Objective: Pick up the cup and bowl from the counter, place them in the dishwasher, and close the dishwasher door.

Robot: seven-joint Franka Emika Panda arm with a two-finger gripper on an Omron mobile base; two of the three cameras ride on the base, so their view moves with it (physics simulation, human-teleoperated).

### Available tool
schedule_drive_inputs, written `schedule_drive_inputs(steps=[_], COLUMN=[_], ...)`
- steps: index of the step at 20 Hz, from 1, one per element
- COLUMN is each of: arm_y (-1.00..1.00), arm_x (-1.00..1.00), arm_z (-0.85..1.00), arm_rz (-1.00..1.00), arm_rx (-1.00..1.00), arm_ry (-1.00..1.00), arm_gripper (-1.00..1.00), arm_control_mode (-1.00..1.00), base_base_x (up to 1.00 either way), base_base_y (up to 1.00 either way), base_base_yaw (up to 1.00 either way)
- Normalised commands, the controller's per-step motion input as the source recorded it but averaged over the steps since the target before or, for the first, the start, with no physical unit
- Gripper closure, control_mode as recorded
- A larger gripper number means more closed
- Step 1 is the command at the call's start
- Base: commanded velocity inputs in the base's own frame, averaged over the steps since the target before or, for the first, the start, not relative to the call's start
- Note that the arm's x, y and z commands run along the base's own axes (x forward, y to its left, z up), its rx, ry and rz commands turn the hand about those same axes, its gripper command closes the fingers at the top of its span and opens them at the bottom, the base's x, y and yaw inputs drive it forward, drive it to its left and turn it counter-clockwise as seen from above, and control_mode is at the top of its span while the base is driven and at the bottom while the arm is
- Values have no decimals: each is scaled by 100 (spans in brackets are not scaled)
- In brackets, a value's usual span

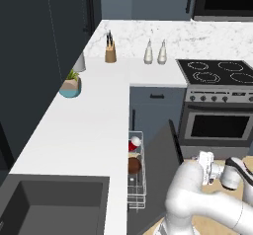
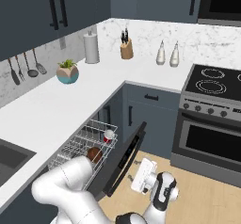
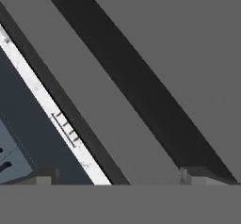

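The red cup [image 1: 134, 143] [image 2: 108, 136] and the dark-brown bowl [image 1: 134, 165] [image 2: 94, 154] sit in the white wire rack [image 1: 137, 187] [image 2: 75, 145], which is pulled out of the dishwasher under the white counter [image 1: 84, 130] [image 2: 52, 110]. The dishwasher door [image 1: 160, 170] [image 2: 124, 159] stands tilted, partly raised. My gripper [image 1: 198, 159] [image 2: 137, 170] [image 3: 117, 178] is low at the door's outer face, open with nothing between its fingers. In the hand view the door's black bar handle [image 3: 141, 86] runs diagonally just ahead of the fingertips [image 3: 44, 178].
The steel oven [image 1: 217, 125] [image 2: 212, 143] with its cooktop stands right of the dishwasher. A knife block [image 1: 110, 54], two white shakers [image 1: 154, 52], a teal plant pot [image 1: 70, 87] and a paper towel roll [image 2: 91, 48] sit on the counter. A sink [image 1: 49, 204] is near left.
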Motion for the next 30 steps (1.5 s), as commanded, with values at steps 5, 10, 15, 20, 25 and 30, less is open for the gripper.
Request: schedule_drive_inputs(steps=[5, 10, 15, 20, 25, 30], arm_y=[-10, 0, 38, 98, 100, 99], arm_x=[19, 43, 80, 49, 0, 0], arm_z=[-70, -81, -92, -35, 5, 22], arm_rz=[10, 9, 10, 18, 38, 44], arm_rx=[16, 15, 11, 18, 31, 39], arm_ry=[31, 31, 37, 12, 0, 3], arm_gripper=[-100, -100, -100, -100, -100, -100], arm_control_mode=[-100, -100, -100, -100, -100, -100], base_base_x=[0, 0, 0, 0, 0, 0], base_base_y=[0, 0, 0, 0, 0, 0], base_base_yaw=[0, 0, 0, 0, 0, 0])
